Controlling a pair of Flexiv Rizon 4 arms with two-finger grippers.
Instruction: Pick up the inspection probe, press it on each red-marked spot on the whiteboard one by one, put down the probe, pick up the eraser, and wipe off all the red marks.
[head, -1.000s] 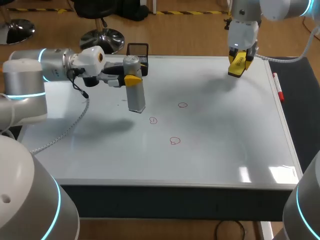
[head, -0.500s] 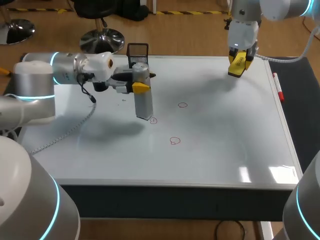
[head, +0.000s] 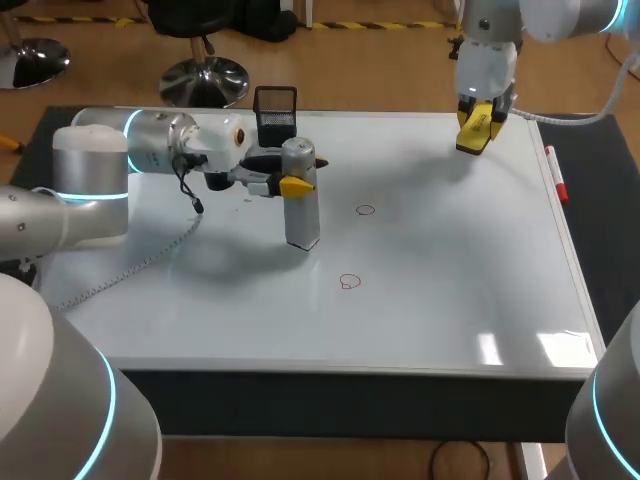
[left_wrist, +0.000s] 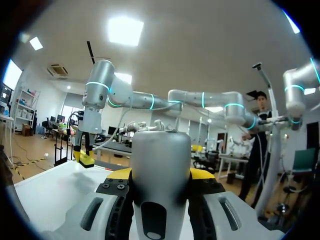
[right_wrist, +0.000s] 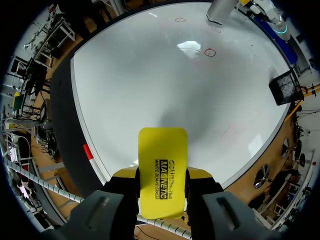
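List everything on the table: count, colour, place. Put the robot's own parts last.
whiteboard: 1, white, covers most of the tabletop.
probe: 1, silver-grey, held upright with its base above the whiteboard, left of centre.
marks: 3 in sight, red, one beside the probe's base, one right of the probe, the other nearer the front edge.
eraser: 1, yellow, held above the far right corner of the whiteboard.
basket: 1, black mesh, at the far edge behind the probe.
marker: 1, red and white, along the right edge.
left tool: 1, yellow tips, shut on the probe.
right tool: 1, yellow tips, shut on the eraser.
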